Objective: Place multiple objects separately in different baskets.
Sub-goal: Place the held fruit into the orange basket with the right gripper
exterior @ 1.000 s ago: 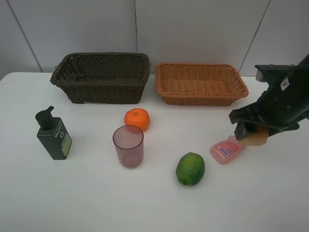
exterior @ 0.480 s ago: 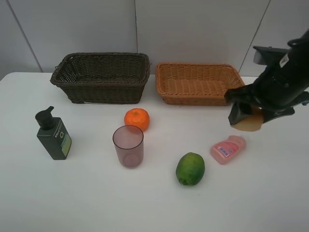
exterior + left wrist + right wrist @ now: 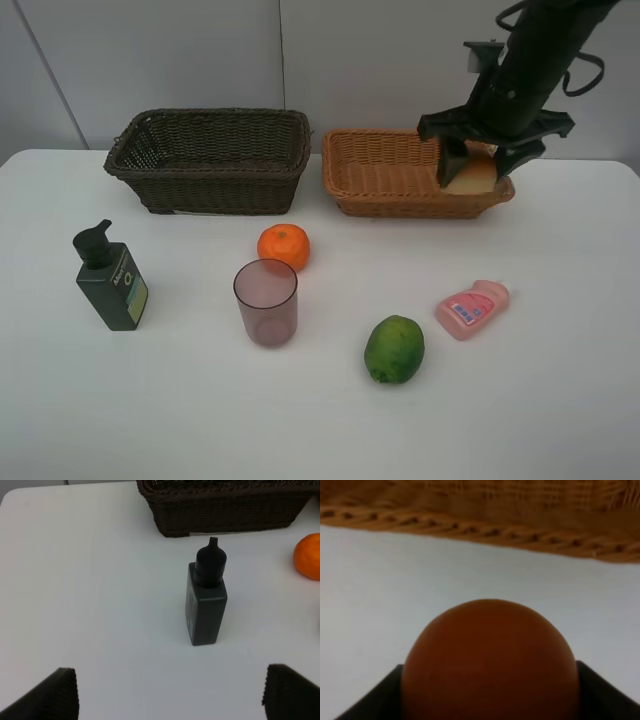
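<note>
The right claw (image 3: 472, 165), gripping the peach (image 3: 474, 178), had swung from near-right up over the tan basket (image 3: 380, 176); the left claw (image 3: 170, 695) gaped wide.

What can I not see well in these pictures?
High view: peach mostly hidden by the right tool.
High view: dark basket floor hidden behind its front wall.
High view: pump bottle label too small to read.
Left wrist view: tangerine cut off by the edge.
</note>
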Controlling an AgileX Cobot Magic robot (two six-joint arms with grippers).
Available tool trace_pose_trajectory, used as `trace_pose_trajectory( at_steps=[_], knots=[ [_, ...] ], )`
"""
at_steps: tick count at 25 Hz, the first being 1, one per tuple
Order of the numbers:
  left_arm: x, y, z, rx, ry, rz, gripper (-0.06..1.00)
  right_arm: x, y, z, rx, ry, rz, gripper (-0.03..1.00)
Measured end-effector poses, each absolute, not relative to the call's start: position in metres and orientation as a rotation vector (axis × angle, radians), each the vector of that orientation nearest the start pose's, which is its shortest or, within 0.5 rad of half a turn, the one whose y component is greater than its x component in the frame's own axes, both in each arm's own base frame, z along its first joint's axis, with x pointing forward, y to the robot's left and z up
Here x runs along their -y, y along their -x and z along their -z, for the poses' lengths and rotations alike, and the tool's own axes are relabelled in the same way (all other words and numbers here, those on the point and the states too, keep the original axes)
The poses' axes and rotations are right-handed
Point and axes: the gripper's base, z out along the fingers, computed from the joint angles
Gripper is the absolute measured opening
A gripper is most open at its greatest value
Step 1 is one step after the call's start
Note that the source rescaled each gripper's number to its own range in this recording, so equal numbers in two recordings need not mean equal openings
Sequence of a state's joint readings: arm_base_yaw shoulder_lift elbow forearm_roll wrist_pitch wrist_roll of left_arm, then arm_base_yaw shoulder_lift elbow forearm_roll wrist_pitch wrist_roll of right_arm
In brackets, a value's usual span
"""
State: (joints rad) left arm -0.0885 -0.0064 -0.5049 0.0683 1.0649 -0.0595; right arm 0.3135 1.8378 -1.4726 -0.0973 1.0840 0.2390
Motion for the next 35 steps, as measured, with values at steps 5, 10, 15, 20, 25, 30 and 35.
trace_pose_trajectory(
  at_steps=[5,10,15,20,25,30,35],
  knots=[
    [-0.006,0.006,-0.278,-2.035,-0.026,0.011,0.96,-0.118,-0.402,-0.249,-2.845,0.178,0.090,0.14],
    [-0.006,0.006,-0.278,-2.035,-0.026,0.011,0.96,-0.124,-0.430,-0.237,-2.795,0.197,0.126,0.14],
    [-0.006,0.006,-0.278,-2.035,-0.026,0.011,0.96,-0.130,-0.448,-0.212,-2.754,0.213,0.104,0.14],
    [-0.006,0.006,-0.278,-2.035,-0.026,0.011,0.96,-0.130,-0.463,-0.193,-2.677,0.212,0.063,0.14],
    [-0.006,0.006,-0.278,-2.035,-0.026,0.011,0.96,-0.125,-0.475,-0.183,-2.617,0.196,0.040,0.14],
    [-0.006,0.006,-0.278,-2.035,-0.026,0.011,0.96,-0.125,-0.481,-0.164,-2.619,0.200,0.036,0.14],
    [-0.006,0.006,-0.278,-2.035,-0.026,0.011,0.96,-0.126,-0.484,-0.151,-2.617,0.206,0.030,0.14]
  ],
)
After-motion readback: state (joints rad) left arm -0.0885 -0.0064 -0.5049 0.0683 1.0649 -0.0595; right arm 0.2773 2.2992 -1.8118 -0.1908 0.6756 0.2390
